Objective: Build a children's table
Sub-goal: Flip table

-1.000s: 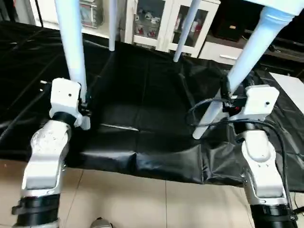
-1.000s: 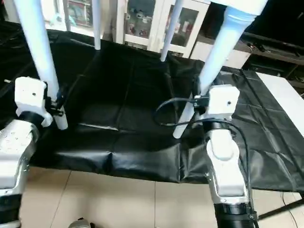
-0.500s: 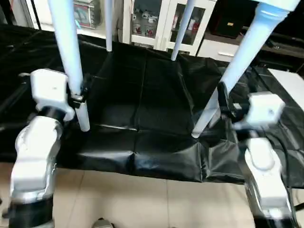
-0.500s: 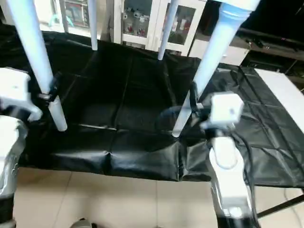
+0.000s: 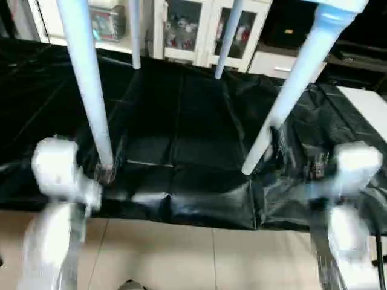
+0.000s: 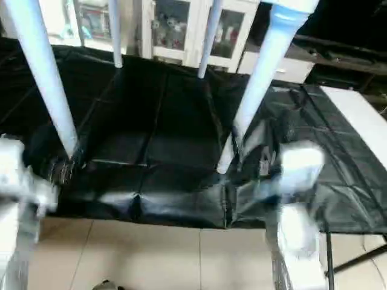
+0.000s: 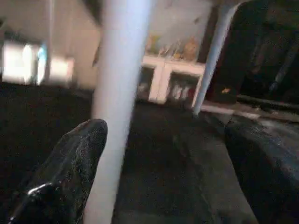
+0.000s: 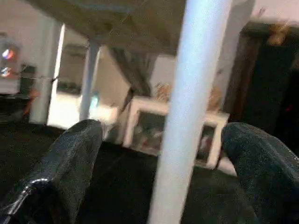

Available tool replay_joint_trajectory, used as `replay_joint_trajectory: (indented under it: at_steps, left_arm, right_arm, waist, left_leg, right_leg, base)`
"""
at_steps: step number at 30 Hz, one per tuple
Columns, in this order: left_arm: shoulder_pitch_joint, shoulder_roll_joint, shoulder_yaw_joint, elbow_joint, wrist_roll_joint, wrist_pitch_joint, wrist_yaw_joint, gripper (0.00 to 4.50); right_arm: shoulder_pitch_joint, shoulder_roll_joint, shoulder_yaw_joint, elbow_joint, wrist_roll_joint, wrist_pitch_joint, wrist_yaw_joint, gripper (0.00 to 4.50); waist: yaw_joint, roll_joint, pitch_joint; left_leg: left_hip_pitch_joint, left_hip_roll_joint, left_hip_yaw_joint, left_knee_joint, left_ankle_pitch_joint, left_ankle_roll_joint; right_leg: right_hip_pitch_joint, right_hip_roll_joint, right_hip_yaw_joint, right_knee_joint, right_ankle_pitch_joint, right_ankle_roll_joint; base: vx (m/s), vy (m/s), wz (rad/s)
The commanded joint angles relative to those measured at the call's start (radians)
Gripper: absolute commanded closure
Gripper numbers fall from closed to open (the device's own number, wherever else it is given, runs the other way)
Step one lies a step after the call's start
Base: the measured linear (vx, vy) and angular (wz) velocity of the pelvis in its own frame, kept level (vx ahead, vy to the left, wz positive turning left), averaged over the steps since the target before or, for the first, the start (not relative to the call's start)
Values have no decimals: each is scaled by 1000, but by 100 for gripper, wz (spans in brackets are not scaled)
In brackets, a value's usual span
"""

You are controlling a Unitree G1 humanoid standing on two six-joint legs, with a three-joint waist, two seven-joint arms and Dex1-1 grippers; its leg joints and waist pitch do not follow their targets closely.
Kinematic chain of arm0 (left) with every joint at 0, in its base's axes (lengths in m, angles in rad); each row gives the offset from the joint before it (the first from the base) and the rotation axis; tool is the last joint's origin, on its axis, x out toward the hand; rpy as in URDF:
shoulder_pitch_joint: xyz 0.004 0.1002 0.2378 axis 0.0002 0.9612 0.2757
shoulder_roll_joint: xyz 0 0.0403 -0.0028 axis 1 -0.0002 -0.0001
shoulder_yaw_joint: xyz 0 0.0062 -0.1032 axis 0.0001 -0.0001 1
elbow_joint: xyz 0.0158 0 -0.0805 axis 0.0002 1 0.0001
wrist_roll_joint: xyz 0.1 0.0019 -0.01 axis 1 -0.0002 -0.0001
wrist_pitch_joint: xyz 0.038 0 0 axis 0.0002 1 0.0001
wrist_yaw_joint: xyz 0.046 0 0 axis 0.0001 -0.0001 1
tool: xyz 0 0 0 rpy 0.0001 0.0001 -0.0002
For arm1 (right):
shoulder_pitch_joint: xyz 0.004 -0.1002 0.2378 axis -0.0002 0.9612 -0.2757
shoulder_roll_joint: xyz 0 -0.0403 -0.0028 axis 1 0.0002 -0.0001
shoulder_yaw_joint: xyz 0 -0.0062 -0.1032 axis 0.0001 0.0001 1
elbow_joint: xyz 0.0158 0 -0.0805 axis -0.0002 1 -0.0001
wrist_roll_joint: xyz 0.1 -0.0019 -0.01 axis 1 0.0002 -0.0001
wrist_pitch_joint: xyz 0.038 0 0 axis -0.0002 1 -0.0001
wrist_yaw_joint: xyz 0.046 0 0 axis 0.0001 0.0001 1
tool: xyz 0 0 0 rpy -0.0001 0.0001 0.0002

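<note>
Left hand point(image 7: 163, 168) open, table leg point(image 7: 117, 107) between fingers

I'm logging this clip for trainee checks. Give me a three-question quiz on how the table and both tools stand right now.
1. True or false: the children's table stands upright, its legs on the black sheet.
2. Multiple choice: the right tool is A) clamped on a leg, B) open with the near right leg between its fingers, C) holding a screw.
3. Fill in: in the left wrist view, the near left leg passes right beside the left tool's black ____.

Key: 1 true; 2 B; 3 finger.
</note>
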Motion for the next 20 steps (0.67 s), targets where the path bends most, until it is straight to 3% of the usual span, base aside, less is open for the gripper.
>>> replay_joint_trajectory:
  at_steps: [1,3,5,6,7,8,9,10,11,12,13,14,15,16,17,18,19,20]
  left_arm:
    - [2,-6,-11,-42,13,15,24,6]
    - [9,-9,-44,-29,7,56,22,6]
    - [6,2,-65,5,53,50,31,6]
    - [4,4,-68,12,60,50,33,6]
    - [0,10,-76,32,81,49,39,6]
    - [1,20,-91,52,104,41,35,6]
    - [2,24,-105,71,136,20,40,6]
    - [4,27,-110,75,147,15,44,6]
    - [6,31,-116,77,156,13,46,6]
    - [5,34,-120,80,164,15,55,6]
    - [5,34,-120,80,164,15,55,6]
    - [4,35,-124,84,171,12,60,6]
    - [1,40,-130,89,181,4,62,6]
    - [-10,39,-133,91,192,6,73,6]
    - [-10,39,-133,91,192,6,73,6]
    - [-18,43,-136,90,204,4,78,6]
    - [-24,46,-139,92,213,1,84,6]
    - [-30,44,-140,96,224,-8,95,6]
  right_arm:
    - [27,-10,-5,-22,14,61,1,8]
    - [50,3,-19,-5,31,125,-22,8]
    - [57,10,-27,24,31,180,-43,8]
    - [57,11,-29,29,34,188,-46,8]
    - [59,17,-33,45,45,209,-53,8]
    - [60,18,-35,68,30,209,-63,8]
    - [69,14,-35,100,-10,198,-76,8]
    - [74,9,-35,111,-27,185,-76,8]
    - [80,5,-34,120,-39,172,-72,8]
    - [83,-4,-30,129,-65,156,-70,8]
    - [83,-4,-30,129,-65,156,-70,8]
    - [81,-8,-27,134,-81,156,-72,8]
    - [76,-10,-24,137,-91,168,-79,8]
    - [67,-13,-19,139,-90,181,-76,8]
    - [67,-13,-19,139,-90,181,-76,8]
    - [60,-16,-14,140,-85,186,-66,8]
    - [55,-18,-10,143,-84,184,-57,8]
    - [47,-18,-9,146,-85,183,-53,8]
  waist:
    - [-9,25,-36]
    - [-11,22,-31]
    - [-14,27,-26]
    - [-21,33,-21]
    - [-29,42,-17]
    - [-36,55,-13]
    - [-29,57,-15]
    - [28,66,-10]
    - [48,61,-3]
    - [34,-38,-1]
    - [14,-10,-5]
    - [12,-13,-15]
    - [32,2,-28]
    - [29,29,-34]
    - [13,33,-25]
    - [7,51,-22]
    - [-6,44,-20]
    - [-10,43,-14]
  left_leg:
    - [34,10,-11,-91,-623,-59]
    - [45,5,-11,-82,-661,-57]
    - [44,5,-18,-86,-681,-64]
    - [47,6,-25,-93,-718,-71]
    - [52,13,-34,-108,-780,-79]
    - [32,30,-39,-149,-858,-80]
    - [5,44,-38,-177,-882,-77]
    - [-68,54,7,-234,-960,-73]
    - [-70,53,36,-236,-943,-50]
    - [105,-12,27,89,-544,-31]
    - [91,-23,-16,134,-327,-12]
    - [25,-32,-54,110,-178,1]
    - [8,1,-50,11,-165,-47]
    - [69,12,-39,-36,-313,-75]
    - [62,10,-37,-57,-438,-74]
    - [57,10,-44,-83,-584,-75]
    - [53,5,-45,-87,-636,-68]
    - [51,4,-46,-91,-660,-69]
  right_leg:
    - [2,-24,17,-114,-553,13]
    - [-10,-23,11,-129,-620,20]
    - [-5,-23,3,-136,-660,28]
    - [-1,-20,-8,-144,-669,27]
    - [14,-14,-31,-147,-656,19]
    - [50,-1,-52,-112,-568,-6]
    - [84,-2,-43,-48,-472,-24]
    - [130,10,-45,104,-301,-50]
    - [116,14,-25,132,-293,-41]
    - [-106,-105,77,-172,-1124,88]
    - [-92,-158,118,-180,-1226,52]
    - [-11,-159,143,-155,-1178,22]
    - [46,-115,84,-95,-896,-9]
    - [-4,-21,47,-42,-448,-45]
    - [0,-1,41,-37,-376,-51]
    - [17,-10,40,-47,-393,-60]
    - [25,-18,37,-61,-439,-55]
    - [27,-23,35,-72,-483,-48]
  base:
    - [0,0,0]
    - [0,0,0]
    - [0,0,0]
    - [0,0,0]
    - [0,0,0]
    - [-93,30,-9]
    - [-93,30,-9]
    - [-109,6,5]
    - [-12,-87,15]
    - [-12,-87,15]
    - [10,-69,-8]
    - [22,57,-14]
    - [22,57,-14]
    - [-54,23,14]
    - [-133,-2,15]
    - [-133,-2,15]
    - [-58,41,-6]
    - [0,0,0]
